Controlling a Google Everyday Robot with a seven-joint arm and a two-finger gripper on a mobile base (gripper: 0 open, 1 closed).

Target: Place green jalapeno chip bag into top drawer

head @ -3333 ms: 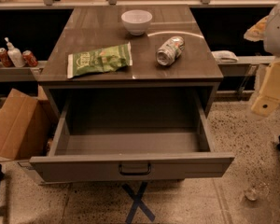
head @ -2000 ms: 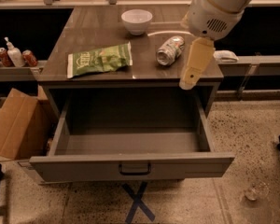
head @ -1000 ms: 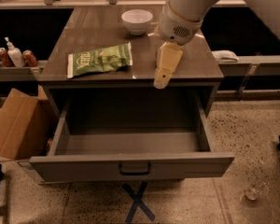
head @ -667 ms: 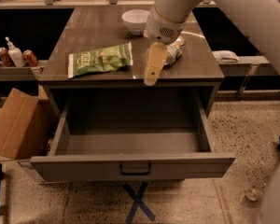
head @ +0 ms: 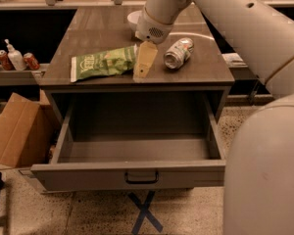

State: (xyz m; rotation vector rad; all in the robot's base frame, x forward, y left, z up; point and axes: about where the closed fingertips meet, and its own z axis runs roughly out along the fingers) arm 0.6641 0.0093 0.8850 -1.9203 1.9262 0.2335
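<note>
The green jalapeno chip bag [head: 104, 62] lies flat on the left half of the cabinet top [head: 206, 70], white edge strip to the left. My gripper [head: 144, 62] hangs just above the cabinet top, right beside the bag's right end; nothing is held in it. The top drawer [head: 137, 173] is pulled wide open below, its grey box empty, with a small dark handle [head: 141, 177] at the centre of the front panel.
A crushed silver-green can [head: 178, 53] lies to the right of the gripper. A white bowl [head: 134, 17] stands at the back, partly behind my arm. A cardboard box [head: 17, 131] sits on the floor at the left. Cans and a bottle [head: 14, 58] stand on a left shelf.
My arm has swept in from the right edge of the view, passing leftwards over the can, and now hangs by the bag's right end. The bag, can and drawer have not moved.
</note>
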